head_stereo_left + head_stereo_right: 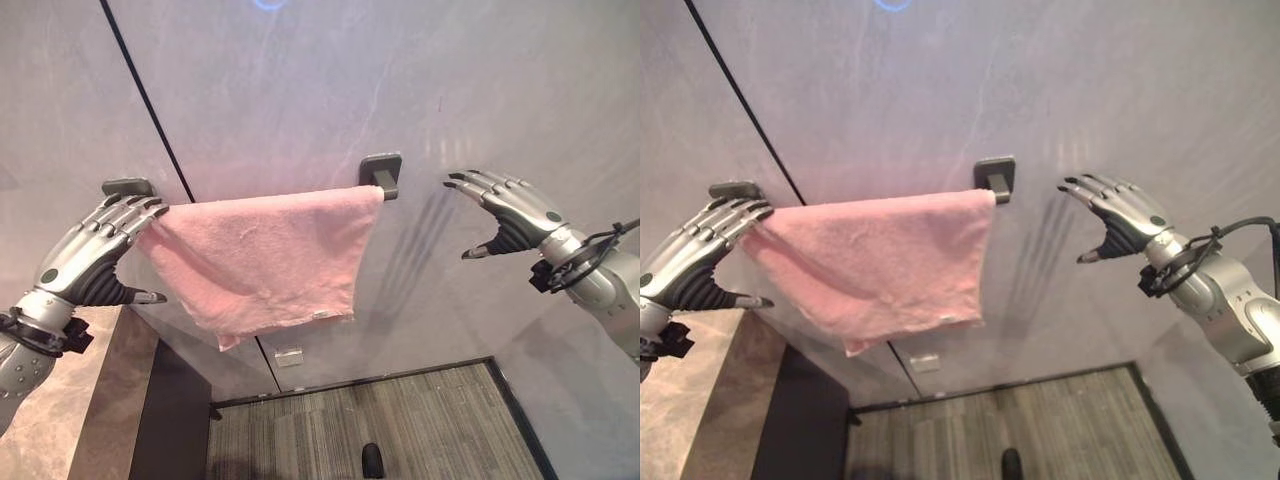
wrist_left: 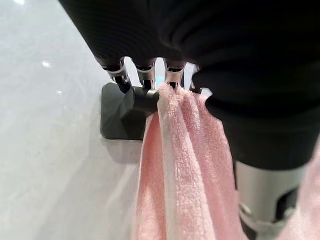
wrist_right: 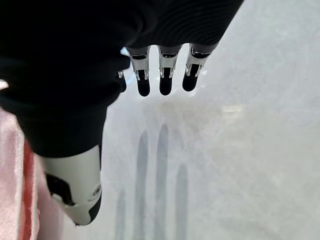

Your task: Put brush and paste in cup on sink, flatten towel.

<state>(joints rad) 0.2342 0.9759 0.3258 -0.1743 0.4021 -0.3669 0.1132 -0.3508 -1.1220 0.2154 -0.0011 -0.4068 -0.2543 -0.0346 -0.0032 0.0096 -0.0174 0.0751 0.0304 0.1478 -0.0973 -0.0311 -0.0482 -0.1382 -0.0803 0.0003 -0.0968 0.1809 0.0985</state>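
A pink towel point(image 1: 265, 255) hangs over a wall rail between a left bracket point(image 1: 128, 186) and a right bracket point(image 1: 382, 173). It is gathered toward the left end and its lower edge hangs skewed. My left hand point(image 1: 85, 255) is at the towel's upper left corner, its straight fingers point(image 2: 146, 75) lying over the rail and the bunched towel point(image 2: 180, 165), thumb apart below. My right hand point(image 1: 515, 215) hovers open to the right of the right bracket, fingers point(image 3: 165, 75) straight and pointing at the bare wall, touching nothing.
A brown stone counter point(image 1: 60, 420) with a dark side panel point(image 1: 170, 420) sits at the lower left. Grey floor point(image 1: 380, 420) lies below the wall. A thin black seam point(image 1: 150, 110) runs slantwise down the wall, and a small wall plate point(image 1: 289, 356) sits under the towel.
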